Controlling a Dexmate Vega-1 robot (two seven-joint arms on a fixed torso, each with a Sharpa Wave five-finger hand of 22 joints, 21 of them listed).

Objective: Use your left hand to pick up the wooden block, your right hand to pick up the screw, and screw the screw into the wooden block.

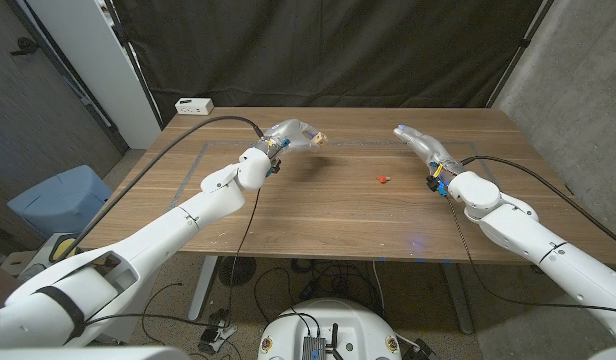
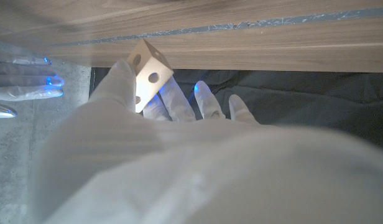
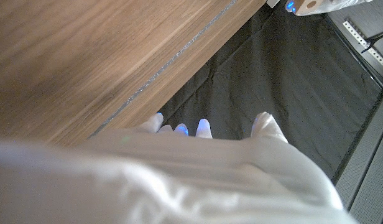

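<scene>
My left hand [image 1: 291, 134] is raised above the back middle of the wooden table [image 1: 328, 215] and holds a small pale wooden block [image 1: 316, 137]. In the left wrist view the block [image 2: 148, 71] has round holes in its faces and is pinched between the thumb and fingers of that hand [image 2: 148, 143]. A small red screw [image 1: 382, 180] lies on the table, right of centre. My right hand [image 1: 420, 143] hovers behind and to the right of the screw with its fingers stretched out and nothing in them. In the right wrist view the right hand [image 3: 179, 168] points toward the table's far edge.
A white box [image 1: 194, 105] sits at the table's back left corner. A thin tape line [image 1: 358, 147] runs along the far part of the table. A blue bin [image 1: 56, 200] stands on the floor to the left. A black curtain [image 1: 338, 50] hangs behind.
</scene>
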